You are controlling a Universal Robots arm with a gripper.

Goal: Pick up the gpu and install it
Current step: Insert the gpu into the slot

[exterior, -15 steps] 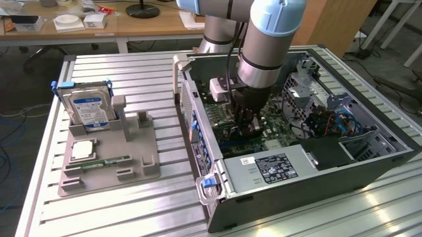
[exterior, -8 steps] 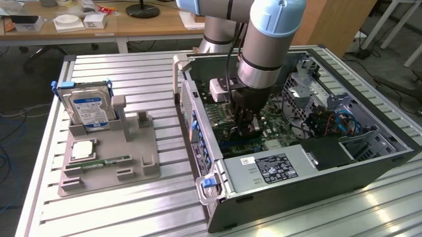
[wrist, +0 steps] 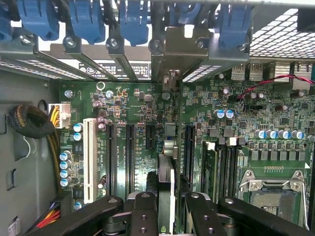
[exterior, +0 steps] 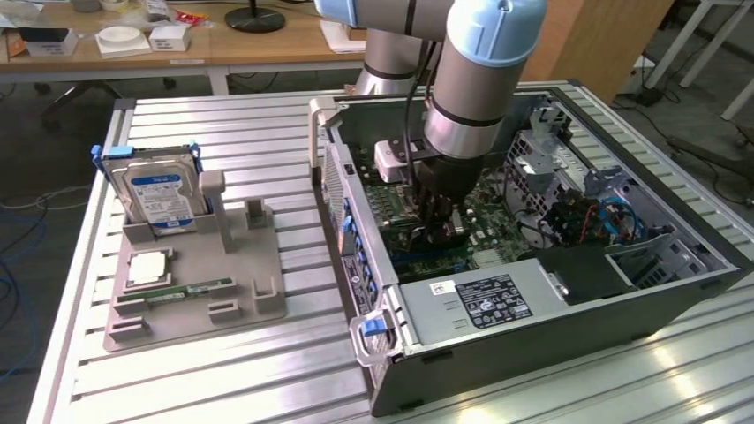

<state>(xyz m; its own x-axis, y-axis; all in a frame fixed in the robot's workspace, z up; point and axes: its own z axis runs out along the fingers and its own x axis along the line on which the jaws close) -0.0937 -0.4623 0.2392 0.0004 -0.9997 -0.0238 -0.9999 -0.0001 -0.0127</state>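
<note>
In the wrist view the gpu point(wrist: 166, 164) shows edge-on as a thin card standing upright over the green motherboard point(wrist: 133, 98), between two black expansion slots point(wrist: 129, 152). Its silver end bracket point(wrist: 172, 49) sits against the rear slot openings of the case. My gripper point(wrist: 166, 199) is shut on the card, one black finger point(wrist: 143, 206) on each side of it. In the exterior view the gripper point(exterior: 436, 221) reaches straight down into the open computer case point(exterior: 507, 353), low over the board.
Blue slot latches point(wrist: 83, 17) line the case's rear wall. A white slot point(wrist: 89, 157), RAM slots and the CPU socket point(wrist: 270, 196) flank the card. Outside, a grey fixture point(exterior: 200, 291) holds a hard drive point(exterior: 159, 194), a chip and a RAM stick point(exterior: 177, 291).
</note>
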